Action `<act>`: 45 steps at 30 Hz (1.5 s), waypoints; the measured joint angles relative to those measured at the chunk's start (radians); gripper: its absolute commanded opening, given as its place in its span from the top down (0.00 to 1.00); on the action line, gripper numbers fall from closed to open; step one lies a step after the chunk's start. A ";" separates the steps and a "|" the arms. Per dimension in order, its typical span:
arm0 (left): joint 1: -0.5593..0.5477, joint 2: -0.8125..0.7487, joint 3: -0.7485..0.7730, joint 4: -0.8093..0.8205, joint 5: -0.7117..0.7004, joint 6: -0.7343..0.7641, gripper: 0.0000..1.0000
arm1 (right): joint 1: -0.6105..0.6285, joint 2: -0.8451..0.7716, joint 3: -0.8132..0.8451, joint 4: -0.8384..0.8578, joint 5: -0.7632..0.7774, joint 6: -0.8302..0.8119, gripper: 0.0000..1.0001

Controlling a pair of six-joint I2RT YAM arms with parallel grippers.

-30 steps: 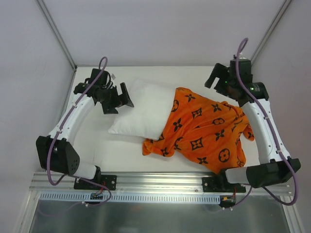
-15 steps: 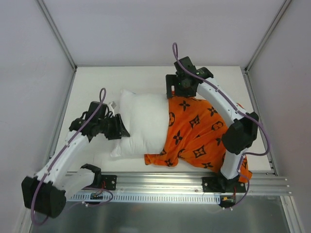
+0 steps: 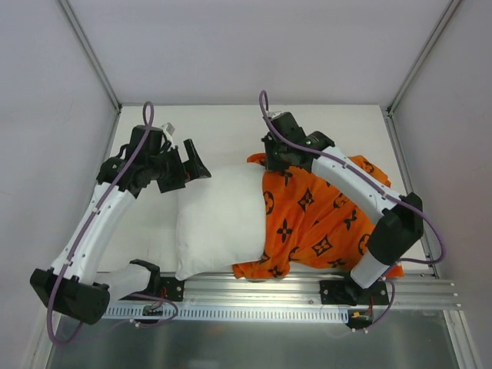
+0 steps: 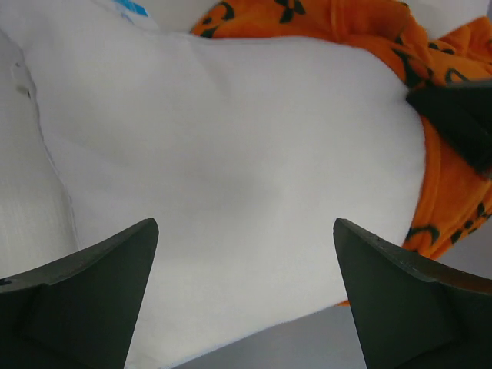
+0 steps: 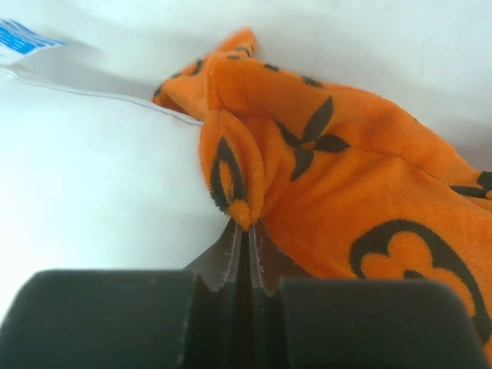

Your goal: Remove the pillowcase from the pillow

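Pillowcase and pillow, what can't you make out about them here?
- Top external: how much of the pillow is inside the pillowcase; the orange cloth covers its right end.
- Top external: the pillowcase's far right edge, under the right arm.
- Right wrist: how deep the cloth sits in the right pincer; its own body hides that.

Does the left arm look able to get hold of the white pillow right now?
Probably yes: the left gripper is open at the pillow's bare end, with nothing between them; the pillowcase covers only the other half.
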 measured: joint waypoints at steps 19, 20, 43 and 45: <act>-0.045 0.249 -0.011 0.032 -0.027 -0.053 1.00 | 0.076 -0.157 -0.114 0.063 0.104 0.047 0.99; -0.046 0.240 -0.013 0.037 -0.007 -0.048 1.00 | 0.062 -0.156 -0.114 0.058 0.103 0.054 0.99; 0.219 -0.047 -0.032 0.001 0.149 0.031 1.00 | -0.615 -0.192 -0.116 -0.015 -0.059 0.214 0.99; 0.219 -0.014 0.013 -0.008 0.150 0.035 1.00 | -0.652 -0.209 -0.114 -0.004 -0.047 0.218 0.99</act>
